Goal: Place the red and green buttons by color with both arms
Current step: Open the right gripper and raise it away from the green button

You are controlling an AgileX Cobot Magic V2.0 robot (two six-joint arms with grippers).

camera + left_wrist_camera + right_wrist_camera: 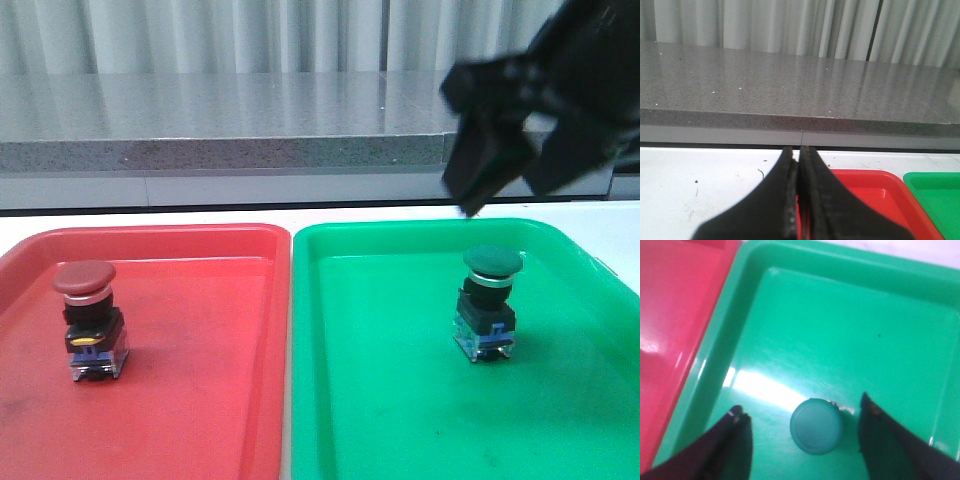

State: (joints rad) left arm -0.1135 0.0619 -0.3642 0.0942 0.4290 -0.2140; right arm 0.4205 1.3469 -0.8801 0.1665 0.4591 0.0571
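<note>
right claw (802,412) hangs spread wide above the green button (489,300), which stands upright in the green tray (400,380), released by the look of it. red button (88,320) stands in the red tray (200,400). left claw (799,165) pinched closed, empty, off its tray.

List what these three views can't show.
- Left gripper: absent from the front view; shown only close up in its wrist view.
- Right gripper: blurred in front view, arm cut off by the edge.
- Green button: right wrist view shows only its cap; the base is underneath.
</note>
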